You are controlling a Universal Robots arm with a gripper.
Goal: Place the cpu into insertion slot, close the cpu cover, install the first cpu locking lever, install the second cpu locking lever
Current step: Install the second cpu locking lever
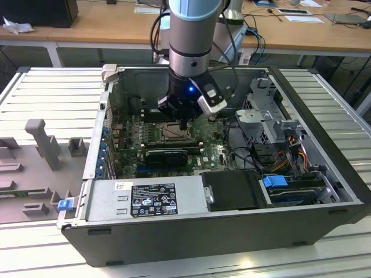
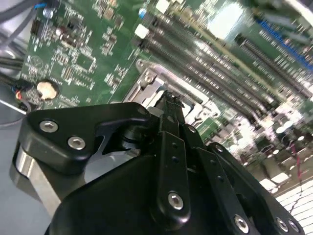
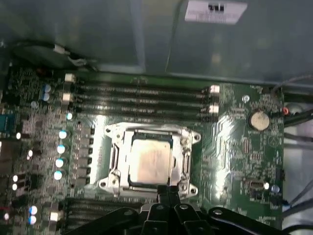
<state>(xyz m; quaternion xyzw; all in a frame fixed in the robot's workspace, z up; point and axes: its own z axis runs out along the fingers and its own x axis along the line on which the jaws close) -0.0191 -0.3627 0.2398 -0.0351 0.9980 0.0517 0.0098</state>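
The cpu, a pale silvery square chip, lies flat inside the insertion slot on the green board. The cpu cover, a grey metal frame, lies down around the chip. My gripper hovers at the socket's edge with its two black fingers pressed together, and nothing shows between them. In the exterior view the gripper reaches down into the open computer case, right over the insertion slot. In the second wrist view the gripper ends just above the socket's metal frame.
Long black memory slots run beside the socket, and a coin battery sits nearby. A black oblong card, the power supply, a drive cage and cables crowd the case. Grey fixtures stand on the exterior view's left.
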